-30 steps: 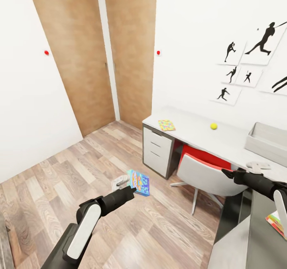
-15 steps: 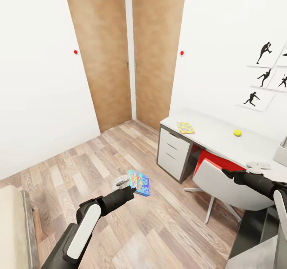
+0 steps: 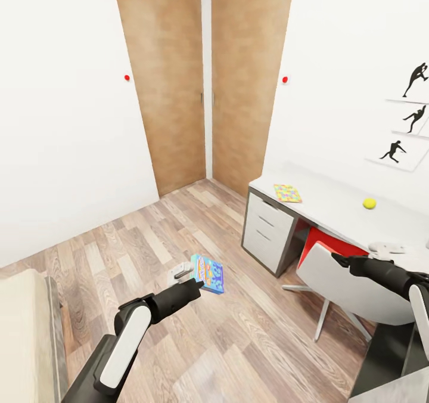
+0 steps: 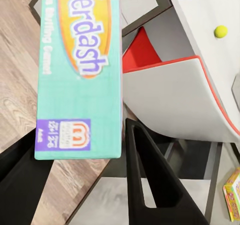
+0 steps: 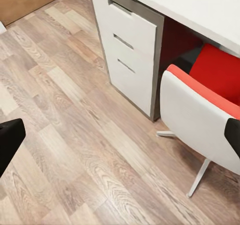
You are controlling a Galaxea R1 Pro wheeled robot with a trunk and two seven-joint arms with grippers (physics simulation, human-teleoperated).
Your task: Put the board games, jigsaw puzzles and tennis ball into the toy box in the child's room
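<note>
My left gripper (image 3: 201, 283) is shut on the smaller blue board game (image 3: 208, 273) and holds it above the wood floor. In the left wrist view the teal-blue box (image 4: 80, 70) sits between the two black fingers (image 4: 150, 180). My right gripper (image 3: 335, 259) hangs open over the chair, with its fingers (image 5: 10, 135) far apart and nothing between them. On the light-grey table (image 3: 333, 206) lie a multicoloured jigsaw puzzle (image 3: 288, 193) near the left end and the tennis ball (image 3: 369, 202) further right. The ball (image 4: 220, 31) also shows in the left wrist view.
A white chair with a red seat (image 3: 357, 287) is tucked at the table, beside white drawers (image 3: 265, 236). Wooden wardrobe doors (image 3: 179, 93) stand in the far corner. A bed edge (image 3: 27, 331) sits at lower left. A colourful boxed item (image 4: 231, 195) lies on a dark surface.
The camera has swung left, so the table, puzzle and ball slid right in the picture, the grey bin left it and the bed came in. Both arms hold their pose.
</note>
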